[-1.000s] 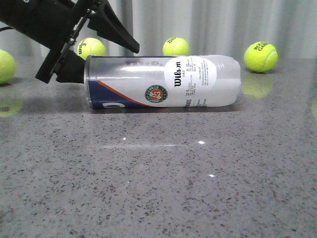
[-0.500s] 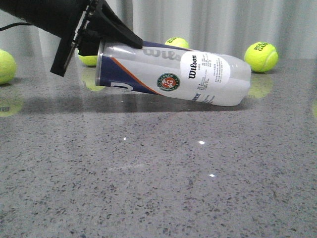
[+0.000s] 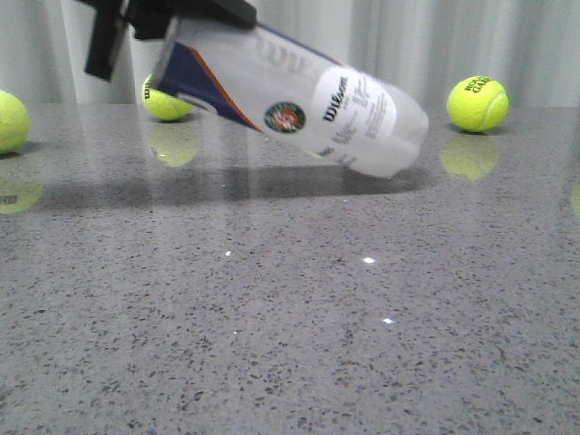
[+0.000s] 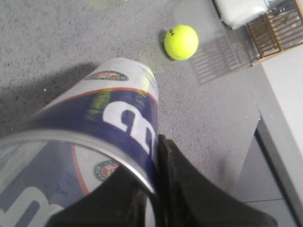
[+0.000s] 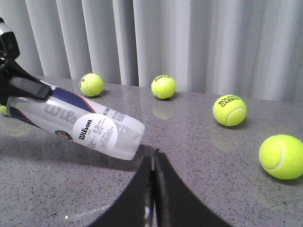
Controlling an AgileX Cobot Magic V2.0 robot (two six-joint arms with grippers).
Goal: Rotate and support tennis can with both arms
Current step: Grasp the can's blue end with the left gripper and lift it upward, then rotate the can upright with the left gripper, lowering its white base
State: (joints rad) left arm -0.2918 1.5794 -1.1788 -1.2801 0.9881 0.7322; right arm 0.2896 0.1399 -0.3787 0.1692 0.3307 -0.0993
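Left end effector (image 3: 168,14) clamps tennis can (image 3: 299,104); right wrist view: right fingers (image 5: 152,189) pressed together.

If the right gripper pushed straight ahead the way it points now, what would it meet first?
Most likely the tennis can's clear lower end, which hangs tilted just ahead of the right gripper and slightly to one side. Depth is unclear; it might slip past onto bare table.

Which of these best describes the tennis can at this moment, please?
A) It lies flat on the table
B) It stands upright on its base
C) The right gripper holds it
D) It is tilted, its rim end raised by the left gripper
D: the tennis can slants, with the left gripper clamped on its raised rim end, while the right gripper sits shut and apart from it.
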